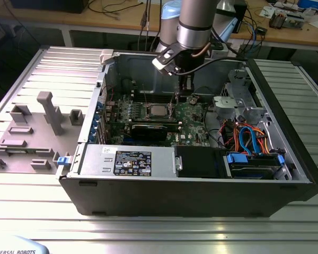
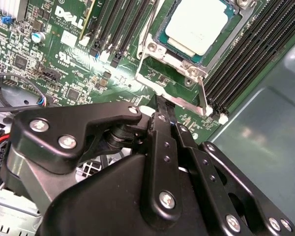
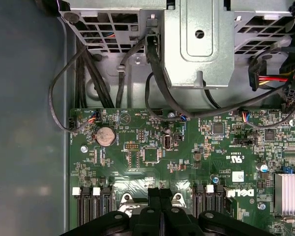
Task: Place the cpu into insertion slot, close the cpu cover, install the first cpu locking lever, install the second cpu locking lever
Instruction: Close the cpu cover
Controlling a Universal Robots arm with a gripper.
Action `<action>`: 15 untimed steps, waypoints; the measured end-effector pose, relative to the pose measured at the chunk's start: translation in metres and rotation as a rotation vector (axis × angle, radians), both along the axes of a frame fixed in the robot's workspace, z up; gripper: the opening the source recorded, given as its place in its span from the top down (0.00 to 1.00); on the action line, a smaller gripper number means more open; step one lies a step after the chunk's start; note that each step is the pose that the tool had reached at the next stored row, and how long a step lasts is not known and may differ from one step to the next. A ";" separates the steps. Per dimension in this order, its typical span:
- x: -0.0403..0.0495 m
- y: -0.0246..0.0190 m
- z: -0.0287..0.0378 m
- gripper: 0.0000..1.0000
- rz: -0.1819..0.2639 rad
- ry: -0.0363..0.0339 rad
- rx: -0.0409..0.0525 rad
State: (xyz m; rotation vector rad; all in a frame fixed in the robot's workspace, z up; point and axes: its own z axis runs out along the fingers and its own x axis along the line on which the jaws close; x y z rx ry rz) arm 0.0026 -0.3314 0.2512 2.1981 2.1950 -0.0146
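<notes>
At the exterior view's left, grey moulded fixtures (image 1: 50,111) stand on a ribbed grey panel (image 1: 69,69), which lies on the slatted metal table (image 1: 148,233). Beside the panel sits the open computer case (image 1: 201,196), with a labelled power supply (image 1: 127,159) along its near wall.

Inside the case lies the green motherboard (image 1: 193,119). The cpu (image 1: 159,110) sits flat in the insertion slot (image 1: 149,111), silvery top up. In the second wrist view the cpu cover (image 2: 173,58) frames the chip, and a thin wire locking lever (image 2: 202,96) runs beside that frame. I cannot tell whether the lever is latched. Long black memory slots (image 2: 246,54) lie just beyond it.

The robot arm (image 1: 193,26) reaches down into the case just to the exterior view's right of the socket. Its black jaws are pressed together in both wrist views, with nothing visible between them. Their tips are right at the edge of the cover frame. A coin cell (image 3: 105,135) shows on the board in the first wrist view.

Further to the exterior view's right are the metal drive cage (image 1: 238,98) and a bundle of blue and orange cables (image 1: 249,135).
</notes>
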 end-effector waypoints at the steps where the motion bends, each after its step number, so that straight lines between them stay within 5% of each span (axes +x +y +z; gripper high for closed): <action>1: -0.0005 0.0000 0.0000 0.89 0.000 -0.0001 0.0003; 15: -0.0030 0.0000 0.0000 0.89 0.000 -0.0001 0.0003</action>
